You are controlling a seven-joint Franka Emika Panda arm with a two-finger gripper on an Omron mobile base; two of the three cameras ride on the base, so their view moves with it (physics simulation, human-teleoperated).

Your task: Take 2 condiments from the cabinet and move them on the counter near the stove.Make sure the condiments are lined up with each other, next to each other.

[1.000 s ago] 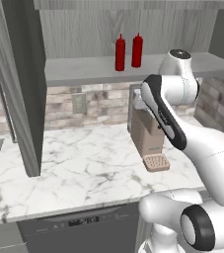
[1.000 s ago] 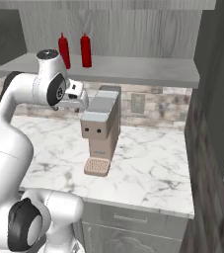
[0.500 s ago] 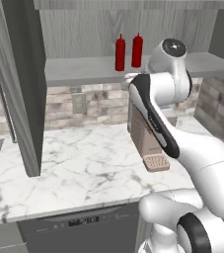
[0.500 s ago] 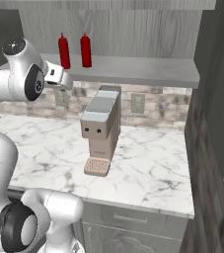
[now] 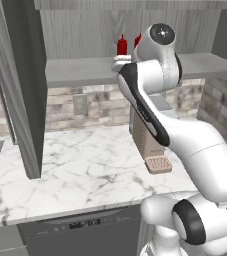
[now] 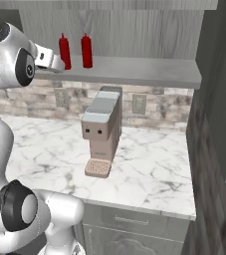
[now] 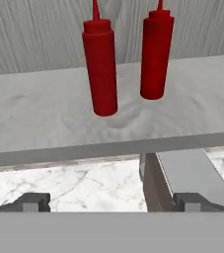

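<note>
Hand view puts our gripper (image 7: 111, 201) at the bottom edge, its two dark fingertips (image 7: 32, 201) spread wide with nothing between them, so we read it as released. Just below and beyond the tips we see the coffee machine (image 7: 182, 183) standing on the marble counter (image 7: 59, 188). Ahead of us, a little higher, runs the pale shelf board of the cabinet (image 7: 44, 123), and on it stand the two red condiments, upright and apart from us. The nearer bottle (image 7: 100, 69) sits almost straight ahead; the farther bottle (image 7: 156, 54) stands just to its right and slightly deeper. Behind both we see the cabinet's grey wood-grain back wall.
</note>
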